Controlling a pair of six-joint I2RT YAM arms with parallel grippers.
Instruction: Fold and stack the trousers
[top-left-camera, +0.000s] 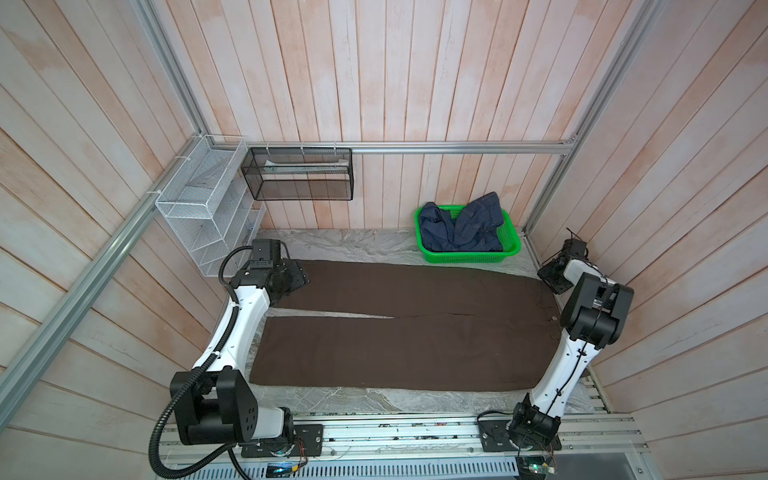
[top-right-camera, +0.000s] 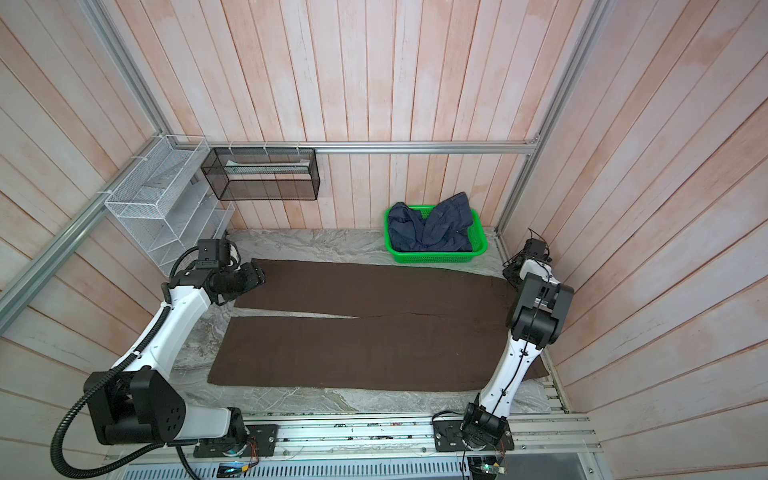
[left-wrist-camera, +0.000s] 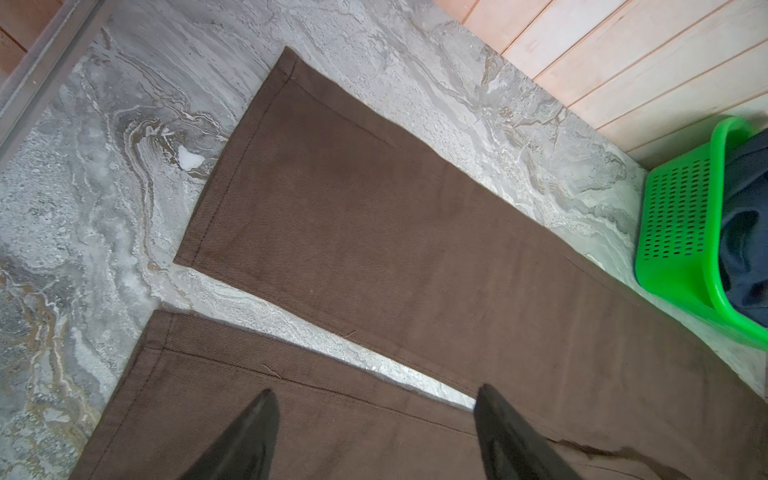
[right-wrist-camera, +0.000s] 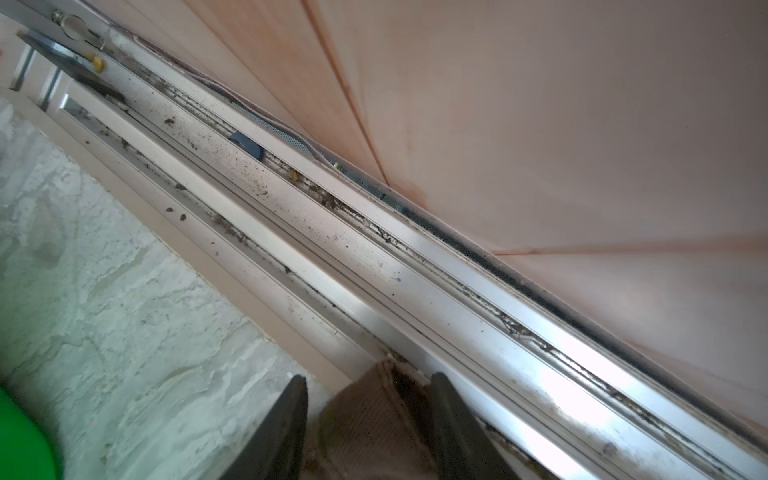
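Note:
The dark brown trousers (top-left-camera: 415, 332) (top-right-camera: 374, 340) lie flat across the marble table, legs pointing left and waist at the right. My left gripper (top-left-camera: 297, 278) (top-right-camera: 253, 276) hovers over the hem end of the far leg. In the left wrist view its jaws (left-wrist-camera: 376, 399) stand wide open over brown cloth (left-wrist-camera: 374, 228), holding nothing. My right gripper (top-left-camera: 548, 276) (top-right-camera: 510, 276) is at the far right corner of the waist. In the right wrist view a corner of the trousers (right-wrist-camera: 365, 419) sits between its open jaws (right-wrist-camera: 370, 386), with a gap at one finger (right-wrist-camera: 286, 419).
A green basket (top-left-camera: 465, 257) (top-right-camera: 436, 258) (left-wrist-camera: 681, 228) holding a navy denim garment (top-left-camera: 461, 228) stands at the back right. A white wire rack (top-left-camera: 199, 199) and a black mesh shelf (top-left-camera: 299, 174) hang at the back left. An aluminium rail (right-wrist-camera: 415, 266) borders the table's right edge.

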